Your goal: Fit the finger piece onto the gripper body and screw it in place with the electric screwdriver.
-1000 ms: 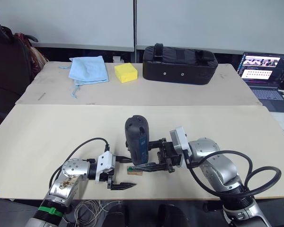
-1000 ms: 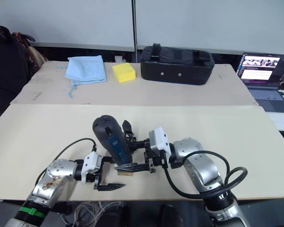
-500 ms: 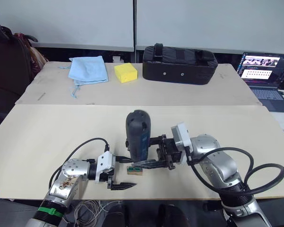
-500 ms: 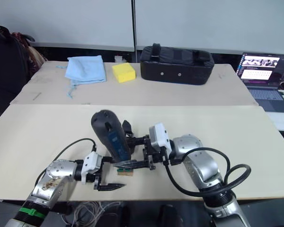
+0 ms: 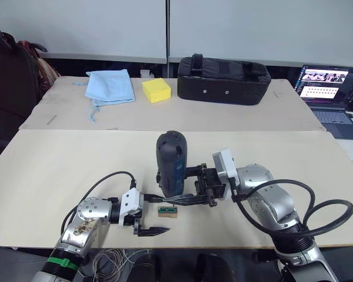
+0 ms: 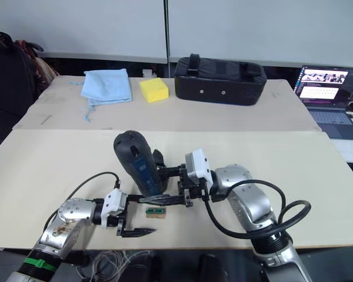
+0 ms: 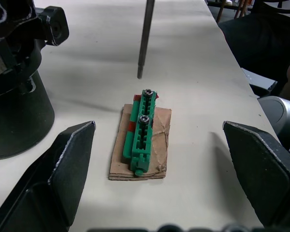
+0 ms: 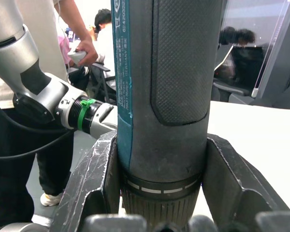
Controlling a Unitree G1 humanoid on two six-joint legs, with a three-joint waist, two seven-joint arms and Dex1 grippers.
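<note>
My right gripper [image 5: 172,198] is shut on the electric screwdriver [image 5: 170,164], a dark blue-black cylinder held nearly upright over the near table. Its thin bit [image 7: 145,38] hangs with its tip just off the table, a little beyond a small green block [image 7: 141,126] that holds two screws and lies on a scrap of cardboard. My left gripper [image 5: 156,215] stands open around that block without touching it. A black part with a round drum base and a bracket on top, the gripper body [image 7: 17,92], stands just behind the screwdriver [image 8: 159,72]. The finger piece shows just behind the screwdriver.
On the rear table lie a blue cloth [image 5: 110,86], a yellow sponge [image 5: 156,90] and a black bag [image 5: 223,79]. An open laptop [image 5: 329,88] sits at the far right. A person's hand [image 8: 84,46] shows in the right wrist view.
My right gripper has lifted the screwdriver a little and brought it more upright, uncovering the green block. The left arm has not moved.
</note>
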